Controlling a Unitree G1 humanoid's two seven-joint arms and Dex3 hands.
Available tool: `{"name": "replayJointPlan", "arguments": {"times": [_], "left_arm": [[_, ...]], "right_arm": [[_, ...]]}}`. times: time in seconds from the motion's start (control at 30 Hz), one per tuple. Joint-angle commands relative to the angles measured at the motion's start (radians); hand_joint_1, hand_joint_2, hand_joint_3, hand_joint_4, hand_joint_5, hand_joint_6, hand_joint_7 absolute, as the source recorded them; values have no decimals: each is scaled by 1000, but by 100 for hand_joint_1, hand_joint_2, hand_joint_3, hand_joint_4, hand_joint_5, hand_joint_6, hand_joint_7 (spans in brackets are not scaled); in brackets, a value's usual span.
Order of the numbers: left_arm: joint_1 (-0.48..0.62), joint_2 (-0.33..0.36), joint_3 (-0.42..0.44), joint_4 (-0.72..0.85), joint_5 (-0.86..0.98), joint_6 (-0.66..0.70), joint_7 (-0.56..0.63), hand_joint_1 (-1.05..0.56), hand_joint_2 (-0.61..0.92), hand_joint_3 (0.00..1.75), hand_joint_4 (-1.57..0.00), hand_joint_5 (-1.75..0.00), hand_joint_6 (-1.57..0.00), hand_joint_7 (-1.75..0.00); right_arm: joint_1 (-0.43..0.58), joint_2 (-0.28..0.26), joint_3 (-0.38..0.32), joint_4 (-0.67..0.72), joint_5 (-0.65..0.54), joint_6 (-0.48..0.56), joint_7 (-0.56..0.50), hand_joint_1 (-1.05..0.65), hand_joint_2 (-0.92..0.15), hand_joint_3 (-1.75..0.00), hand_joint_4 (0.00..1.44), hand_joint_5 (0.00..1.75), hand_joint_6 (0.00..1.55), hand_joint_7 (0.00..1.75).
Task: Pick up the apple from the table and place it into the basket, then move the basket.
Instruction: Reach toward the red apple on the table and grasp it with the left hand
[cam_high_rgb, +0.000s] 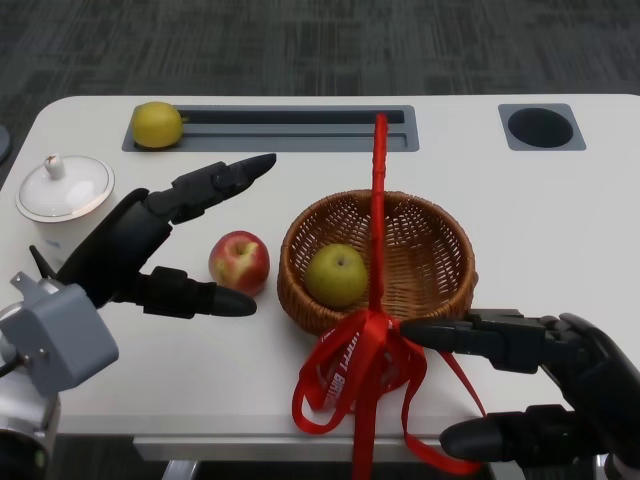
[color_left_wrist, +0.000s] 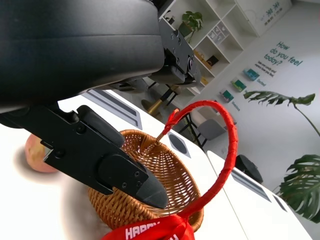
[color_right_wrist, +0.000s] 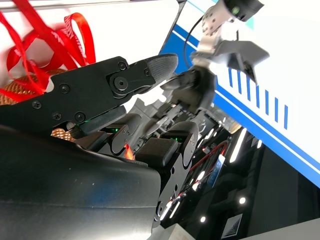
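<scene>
While the red apple (cam_high_rgb: 238, 262) lay beside the basket (cam_high_rgb: 440, 268), both hands' fingers (cam_high_rgb: 205, 188) were spread wide, nothing held.

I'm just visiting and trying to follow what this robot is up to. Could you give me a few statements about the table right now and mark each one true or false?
1. The red apple lies on the table, outside the basket. True.
2. The basket is empty. False: a green fruit sits in it.
3. The left hand is gripping the red apple. False: its fingers are spread around the apple and hold nothing.
4. A yellow fruit rests in the grey slot at the table's far edge. True.
5. The right hand holds the basket's red handle. False: it is open, near the red ribbon.
</scene>
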Motion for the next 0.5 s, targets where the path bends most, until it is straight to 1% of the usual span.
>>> {"name": "replayJointPlan", "arguments": {"times": [0.03,0.23,0.33,0.5], "left_arm": [[-57,23,-32,87,52,-12,58,-71,72,0,-29,-1,-27,-1],[-137,14,-96,234,120,-2,124,-73,73,0,-31,-1,-28,-1],[-172,15,-137,301,181,6,191,-72,74,0,-31,-1,-28,0],[-226,19,-205,401,279,61,313,-70,72,0,-30,0,-28,0]], "right_arm": [[12,2,6,-33,14,19,3,-48,-83,0,81,0,72,0],[26,8,14,-78,12,51,5,-46,-82,0,81,0,73,0],[32,11,16,-93,15,61,7,-45,-81,0,82,0,73,0],[42,12,14,-116,13,71,8,-46,-82,0,83,0,73,0]]}}
